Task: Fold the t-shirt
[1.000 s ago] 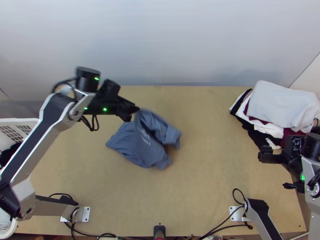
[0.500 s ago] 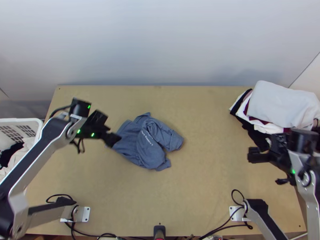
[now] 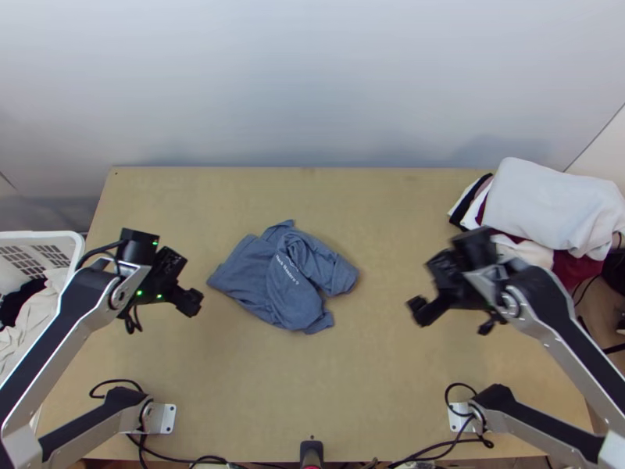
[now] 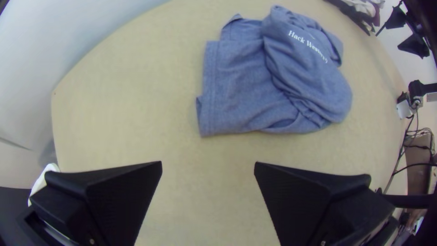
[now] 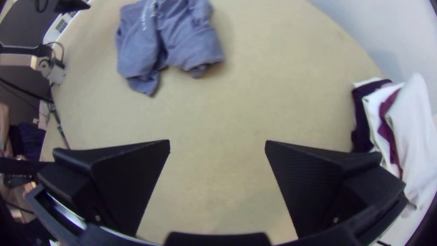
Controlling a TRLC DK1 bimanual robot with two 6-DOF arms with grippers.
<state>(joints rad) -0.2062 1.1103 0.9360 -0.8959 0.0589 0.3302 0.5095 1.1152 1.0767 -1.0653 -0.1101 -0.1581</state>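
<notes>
In the top view, a bunched blue-grey cloth t-shirt (image 3: 273, 285) lies mid-frame, between the black left gripper (image 3: 189, 303) and black right gripper (image 3: 420, 311). Left wrist view: fingers (image 4: 120, 193) wide apart, t-shirt upper centre-right. Right wrist view: fingers (image 5: 129, 177) wide apart, t-shirt upper left.

We see the t-shirt (image 3: 254, 280), a basket (image 3: 39, 234) left of it, piled clothes (image 3: 547, 203) behind it to the right.

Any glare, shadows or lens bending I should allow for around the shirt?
Top view: even light, no glare on the shirt, a soft shadow on the wall behind the clothes pile; right wrist view: faint shadow beside the shirt; both wrist views: the table edge bows.
</notes>
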